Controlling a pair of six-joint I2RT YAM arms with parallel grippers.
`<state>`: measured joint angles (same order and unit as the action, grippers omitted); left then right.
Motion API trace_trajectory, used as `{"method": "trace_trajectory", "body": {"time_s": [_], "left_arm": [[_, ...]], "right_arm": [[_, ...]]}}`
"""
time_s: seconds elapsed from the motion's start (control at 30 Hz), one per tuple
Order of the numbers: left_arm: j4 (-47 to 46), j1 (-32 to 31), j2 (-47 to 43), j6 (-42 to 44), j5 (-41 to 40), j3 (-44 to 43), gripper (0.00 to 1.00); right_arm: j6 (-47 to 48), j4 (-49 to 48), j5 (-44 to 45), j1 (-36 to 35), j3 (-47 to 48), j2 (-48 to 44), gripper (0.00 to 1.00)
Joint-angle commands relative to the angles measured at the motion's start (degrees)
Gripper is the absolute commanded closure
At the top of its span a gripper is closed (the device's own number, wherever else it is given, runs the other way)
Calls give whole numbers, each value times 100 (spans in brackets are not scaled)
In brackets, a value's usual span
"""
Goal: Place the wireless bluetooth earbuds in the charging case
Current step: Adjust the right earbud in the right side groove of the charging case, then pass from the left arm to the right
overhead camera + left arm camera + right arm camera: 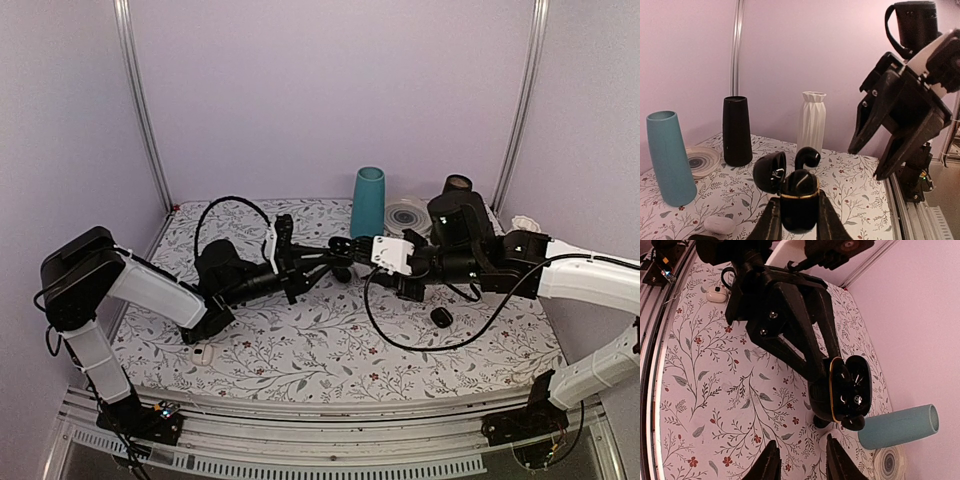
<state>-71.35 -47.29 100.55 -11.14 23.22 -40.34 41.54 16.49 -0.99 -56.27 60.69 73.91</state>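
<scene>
The charging case is a small glossy black case with a gold rim, and its lid stands open. My left gripper is shut on its body and holds it above the flowered table. One black earbud sticks up out of the case's mouth, only partly sunk in. The right wrist view shows the case and that earbud just ahead of my right gripper, which is open with nothing between its fingers. My right gripper hangs up and to the right of the case. A small black object lies on the table under the right arm.
A teal vase, a black vase, a white ribbed vase and a striped plate stand toward the back. A white pod lies near the left arm, and a cable loops over the table.
</scene>
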Motion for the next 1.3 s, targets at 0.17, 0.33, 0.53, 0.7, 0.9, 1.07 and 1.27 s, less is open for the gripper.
{"method": "trace_trajectory", "body": {"time_s": [0.17,0.33,0.53,0.7,0.9,1.07,1.27], "left_arm": [[-230,123,-237,-171,13,-2,100],[-232,129,-511,-321,119,25,100],[-452,126,-660,-809,379,-43,100],[-834,123,-641,-1371,580,-138,100],[-1038,46,-633,-1670,697,-264,100],[-990,-24,-651,-1699,732,-355,100],[-899,-105,-584,-1708,771,-519,100]], "right_arm": [[-1865,-1023,-861,658,-364,-611,64],[-3520,-2036,-1481,1203,-911,-886,62],[-4742,-4274,-2318,1351,-2022,-949,52],[-5280,-5671,-2778,1366,-2237,-421,44],[-5994,-6899,-3385,1365,-2107,300,45],[-6196,-7251,-3601,1364,-2039,448,47],[-6258,-7306,-3697,1215,-1846,534,52]]}}
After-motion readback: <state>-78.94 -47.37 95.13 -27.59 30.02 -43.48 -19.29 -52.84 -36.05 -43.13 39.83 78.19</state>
